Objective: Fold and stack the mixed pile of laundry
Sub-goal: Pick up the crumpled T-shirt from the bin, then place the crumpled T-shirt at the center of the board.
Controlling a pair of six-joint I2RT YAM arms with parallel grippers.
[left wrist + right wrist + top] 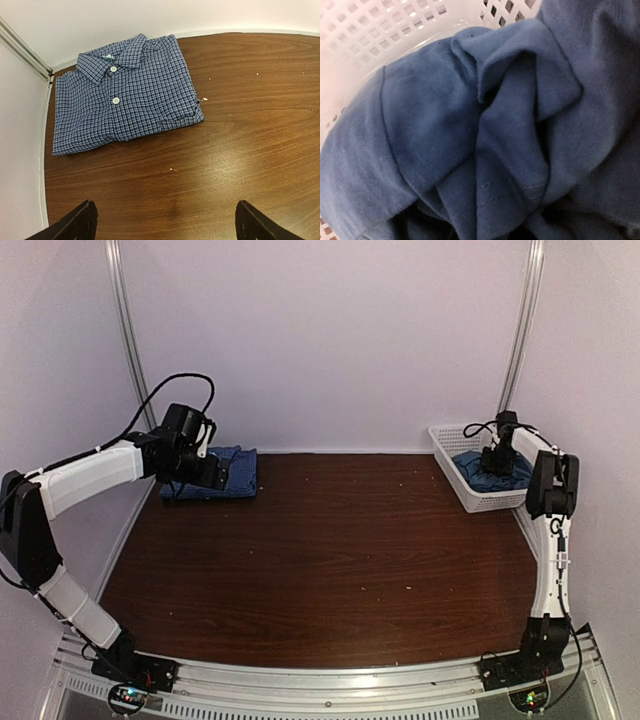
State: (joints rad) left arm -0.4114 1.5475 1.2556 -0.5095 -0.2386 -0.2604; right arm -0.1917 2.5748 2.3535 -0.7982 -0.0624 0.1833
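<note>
My left gripper (pixel 165 215) is wide open, holding nothing. The folded shirt (pixel 125 95) lies ahead of its jaws. My right gripper (pixel 497 462) is down in the basket (pixel 490 502), at the t-shirt (pixel 470 135). Cloth fills its view, so I cannot tell how those jaws stand.

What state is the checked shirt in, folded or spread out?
Folded. The checked shirt lies as a compact rectangle on the table, collar and buttons on top, no sleeves showing.
</note>
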